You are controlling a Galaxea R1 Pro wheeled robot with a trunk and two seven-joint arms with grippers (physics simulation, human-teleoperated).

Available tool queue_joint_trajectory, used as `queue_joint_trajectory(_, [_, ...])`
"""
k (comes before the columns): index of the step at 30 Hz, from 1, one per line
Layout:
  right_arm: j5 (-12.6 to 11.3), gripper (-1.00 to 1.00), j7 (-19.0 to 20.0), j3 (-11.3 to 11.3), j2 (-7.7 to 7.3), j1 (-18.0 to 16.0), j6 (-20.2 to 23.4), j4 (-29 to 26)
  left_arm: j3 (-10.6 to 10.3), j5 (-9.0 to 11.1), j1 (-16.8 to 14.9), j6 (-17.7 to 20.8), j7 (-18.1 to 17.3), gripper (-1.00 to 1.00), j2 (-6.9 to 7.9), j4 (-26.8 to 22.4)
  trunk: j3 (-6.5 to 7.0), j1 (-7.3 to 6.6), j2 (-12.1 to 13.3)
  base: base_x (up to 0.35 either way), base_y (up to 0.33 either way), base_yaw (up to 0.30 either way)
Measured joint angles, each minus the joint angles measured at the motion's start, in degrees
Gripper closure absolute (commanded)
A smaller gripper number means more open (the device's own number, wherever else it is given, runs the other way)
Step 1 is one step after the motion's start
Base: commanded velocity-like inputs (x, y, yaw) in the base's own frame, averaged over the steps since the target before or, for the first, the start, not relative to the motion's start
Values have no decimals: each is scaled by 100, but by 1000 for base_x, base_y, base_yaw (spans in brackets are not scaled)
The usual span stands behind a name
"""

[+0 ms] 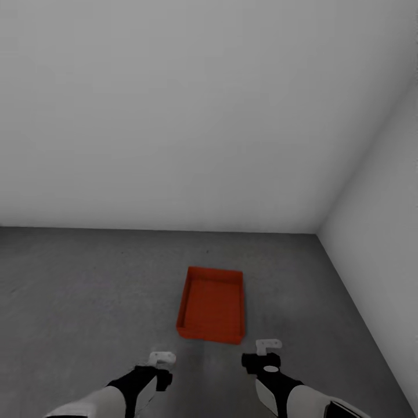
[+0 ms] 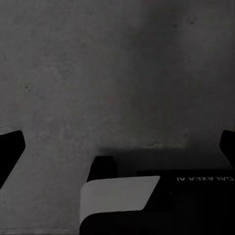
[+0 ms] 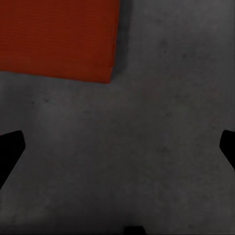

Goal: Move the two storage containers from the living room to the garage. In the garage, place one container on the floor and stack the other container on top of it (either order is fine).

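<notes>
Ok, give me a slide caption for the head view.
An orange-red bin sits on the grey concrete floor near a white-walled corner, both end effectors empty.

One orange-red rectangular open-top storage container [image 1: 212, 305] sits on the dark grey speckled concrete floor [image 1: 87, 290]. Two plain white walls [image 1: 174, 116] meet in one corner. Two black-and-white robot arms show, each ending in one tool: left [image 1: 162, 358], right [image 1: 269, 344].

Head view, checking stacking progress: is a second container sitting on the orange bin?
No, the orange bin sits alone on the grey floor, its inside bare.
</notes>
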Motion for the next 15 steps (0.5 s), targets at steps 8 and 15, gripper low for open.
queue_joint_trajectory(8, [-1,-100,3,-5,-6,26,18,12,3,261,70,-5,-5,-100,28,228,0,0,0,-344,0,0])
queue_joint_trajectory(15, [-1,-100,-1,-7,-13,28,23,15,3,284,79,1,-3,-100,24,243,0,0,0,-344,0,0])
